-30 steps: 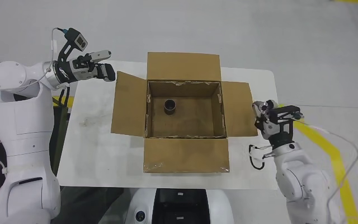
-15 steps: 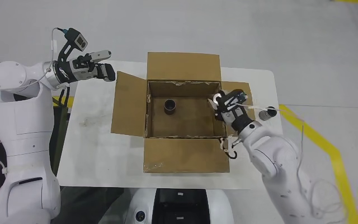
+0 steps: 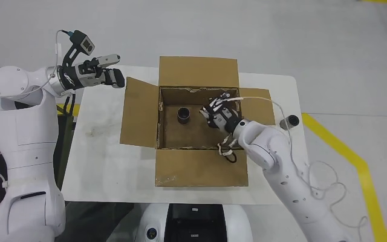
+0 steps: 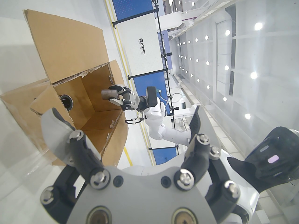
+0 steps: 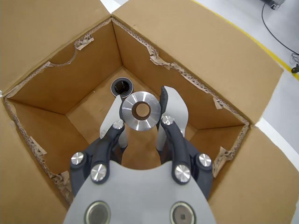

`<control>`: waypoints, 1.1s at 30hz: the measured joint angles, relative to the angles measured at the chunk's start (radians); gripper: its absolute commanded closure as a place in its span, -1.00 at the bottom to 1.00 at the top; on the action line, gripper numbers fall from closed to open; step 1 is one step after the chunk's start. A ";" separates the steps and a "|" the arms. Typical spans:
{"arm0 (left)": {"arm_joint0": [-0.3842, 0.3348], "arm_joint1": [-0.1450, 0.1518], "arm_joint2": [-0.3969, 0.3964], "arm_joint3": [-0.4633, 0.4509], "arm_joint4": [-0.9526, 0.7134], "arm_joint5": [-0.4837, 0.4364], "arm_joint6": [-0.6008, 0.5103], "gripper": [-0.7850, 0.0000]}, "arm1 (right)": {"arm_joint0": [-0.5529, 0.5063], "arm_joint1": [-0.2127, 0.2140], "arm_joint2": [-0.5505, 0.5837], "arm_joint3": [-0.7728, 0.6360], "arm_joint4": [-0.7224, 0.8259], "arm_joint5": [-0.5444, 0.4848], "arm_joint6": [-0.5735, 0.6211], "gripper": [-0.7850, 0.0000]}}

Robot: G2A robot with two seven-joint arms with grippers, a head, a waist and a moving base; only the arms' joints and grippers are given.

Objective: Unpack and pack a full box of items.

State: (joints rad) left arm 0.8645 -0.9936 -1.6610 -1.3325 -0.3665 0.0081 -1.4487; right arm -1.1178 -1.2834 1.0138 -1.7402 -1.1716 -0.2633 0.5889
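The right gripper (image 3: pixel 217 112) is hovering over the open box (image 3: pixel 199 71) — near a dark cylinder (image 3: pixel 184 115). The left gripper (image 3: pixel 116 68) is hanging outside.

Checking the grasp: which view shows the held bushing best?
Right wrist view: the bushing faces the camera, clamped in the right claw. Left wrist view shows its side, far off. Top view: the claw mostly hides it.
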 measured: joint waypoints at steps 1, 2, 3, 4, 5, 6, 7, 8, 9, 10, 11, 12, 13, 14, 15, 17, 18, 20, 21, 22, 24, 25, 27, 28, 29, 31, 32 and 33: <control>0.000 0.000 0.000 0.000 0.000 0.000 0.000 -1.00 | 0.010 -0.002 -0.009 0.016 0.004 -0.004 -0.002 1.00; 0.000 0.000 0.000 0.000 0.000 0.000 0.000 -1.00 | 0.023 -0.006 -0.020 0.038 0.009 -0.007 -0.004 1.00; 0.000 0.000 0.000 0.000 0.000 0.000 0.000 -1.00 | 0.032 -0.008 -0.028 0.053 0.013 -0.010 -0.006 1.00; 0.000 0.000 0.000 0.000 0.000 0.000 0.000 -1.00 | 0.042 -0.011 -0.036 0.068 0.018 -0.013 -0.007 1.00; 0.000 0.000 0.000 0.000 0.000 0.000 0.000 -1.00 | 0.056 -0.014 -0.046 0.087 0.021 -0.018 -0.007 1.00; 0.000 0.000 0.000 0.000 0.000 0.000 0.000 -1.00 | 0.066 -0.016 -0.053 0.101 0.021 -0.023 -0.006 1.00; 0.000 0.000 0.000 0.000 0.000 0.000 0.000 -1.00 | 0.076 -0.018 -0.060 0.115 0.021 -0.027 -0.006 1.00; 0.000 0.000 0.000 0.000 0.000 0.000 0.000 -1.00 | 0.090 -0.021 -0.068 0.132 0.022 -0.032 -0.005 1.00; 0.000 0.000 0.000 0.000 0.000 0.000 0.000 -1.00 | 0.099 -0.023 -0.074 0.144 0.023 -0.036 -0.005 1.00; 0.000 0.000 0.000 0.000 0.000 0.000 0.000 -1.00 | 0.108 -0.025 -0.079 0.155 0.025 -0.039 -0.005 1.00; 0.000 0.000 0.000 0.000 0.000 0.000 0.000 -1.00 | 0.121 -0.028 -0.087 0.170 0.026 -0.042 -0.002 1.00; 0.000 0.000 0.000 0.000 0.000 0.000 0.000 -1.00 | 0.130 -0.031 -0.092 0.181 0.028 -0.044 0.001 1.00; 0.000 0.000 0.000 0.000 0.000 0.000 0.000 -1.00 | 0.140 -0.033 -0.098 0.193 0.029 -0.045 0.006 1.00; 0.000 0.000 0.000 0.000 0.000 0.000 0.000 -1.00 | 0.155 -0.037 -0.108 0.210 0.032 -0.046 0.014 1.00; 0.000 0.000 0.000 0.000 0.000 0.000 0.000 -1.00 | 0.165 -0.040 -0.115 0.223 0.035 -0.047 0.018 1.00; 0.000 0.000 0.000 0.000 0.000 0.000 0.000 -1.00 | 0.190 -0.048 -0.131 0.254 0.042 -0.044 0.028 1.00; 0.000 0.000 0.000 0.000 0.000 0.000 0.000 -1.00 | 0.200 -0.051 -0.138 0.268 0.046 -0.041 0.032 1.00; 0.000 0.000 0.000 0.000 0.000 0.000 0.000 -1.00 | 0.221 -0.058 -0.151 0.297 0.056 -0.037 0.042 1.00; 0.000 0.000 0.000 0.000 0.000 0.000 0.000 -1.00 | 0.230 -0.061 -0.157 0.310 0.061 -0.036 0.046 1.00; 0.000 0.000 0.000 0.000 0.000 0.000 0.000 -1.00 | 0.238 -0.064 -0.162 0.322 0.065 -0.036 0.050 1.00; 0.000 0.000 0.000 0.000 0.000 0.000 0.000 -1.00 | 0.255 -0.071 -0.175 0.350 0.073 -0.039 0.059 1.00; 0.000 0.000 0.000 0.000 0.000 0.000 0.000 -1.00 | 0.262 -0.074 -0.181 0.362 0.076 -0.040 0.064 1.00; 0.000 0.000 0.000 0.000 0.000 0.000 0.000 -1.00 | 0.275 -0.080 -0.193 0.387 0.082 -0.041 0.073 1.00; 0.000 0.000 0.000 0.000 0.000 0.000 0.000 -1.00 | 0.280 -0.082 -0.197 0.398 0.085 -0.041 0.075 1.00; 0.000 0.000 0.000 0.000 0.000 0.000 0.000 -1.00 | 0.286 -0.085 -0.201 0.411 0.087 -0.040 0.077 1.00; 0.000 0.000 0.000 0.000 0.000 0.000 0.000 -1.00 | 0.293 -0.089 -0.206 0.431 0.089 -0.038 0.080 1.00; 0.000 0.000 0.000 0.000 0.000 0.000 0.000 -1.00 | 0.297 -0.091 -0.209 0.441 0.091 -0.038 0.083 1.00; 0.000 0.000 0.000 0.000 0.000 0.000 0.000 -1.00 | 0.300 -0.093 -0.211 0.448 0.092 -0.038 0.085 1.00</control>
State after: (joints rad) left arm 0.8645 -0.9936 -1.6610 -1.3325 -0.3665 0.0081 -1.4487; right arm -0.8181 -1.3759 0.8026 -1.2918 -1.0798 -0.3014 0.6741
